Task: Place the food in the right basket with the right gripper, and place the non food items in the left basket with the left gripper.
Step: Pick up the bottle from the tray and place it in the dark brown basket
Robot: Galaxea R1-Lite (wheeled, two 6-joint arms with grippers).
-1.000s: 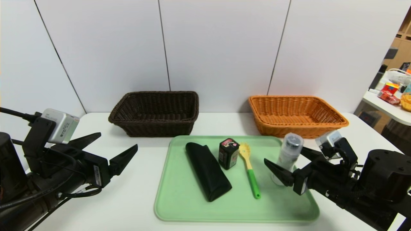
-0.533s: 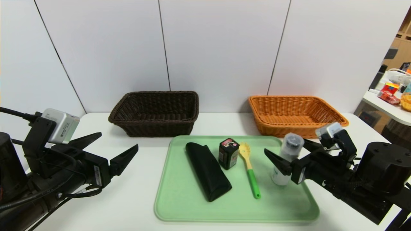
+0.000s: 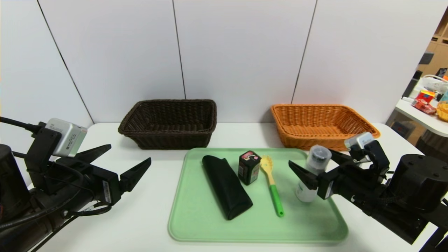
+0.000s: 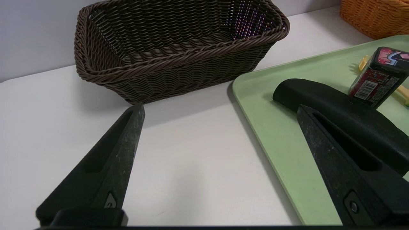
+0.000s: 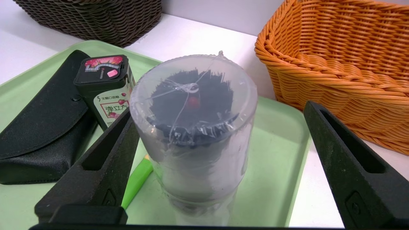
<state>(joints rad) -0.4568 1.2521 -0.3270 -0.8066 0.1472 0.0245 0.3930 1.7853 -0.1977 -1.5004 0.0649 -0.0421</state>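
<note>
On the green tray (image 3: 196,217) stand the black food carton (image 3: 249,167) with its pink-red top, the long black soft case (image 3: 226,186), the yellow spoon (image 3: 272,183) with a green handle, and the upright white bottle (image 3: 312,175) with a clear cap. My right gripper (image 3: 310,157) is open, one finger on each side of the bottle (image 5: 195,127), without closing on it. My left gripper (image 3: 129,153) hangs open over bare table, left of the tray. The dark brown left basket (image 3: 168,138) and the orange right basket (image 3: 315,140) sit behind the tray.
The white table (image 3: 147,210) ends at a panelled wall just behind the baskets. A side table (image 3: 430,101) with clutter stands off to the far right. In the left wrist view the case (image 4: 335,105) lies beyond one finger.
My right gripper has risen a little around the bottle, which has stayed put. The left arm has not moved.
</note>
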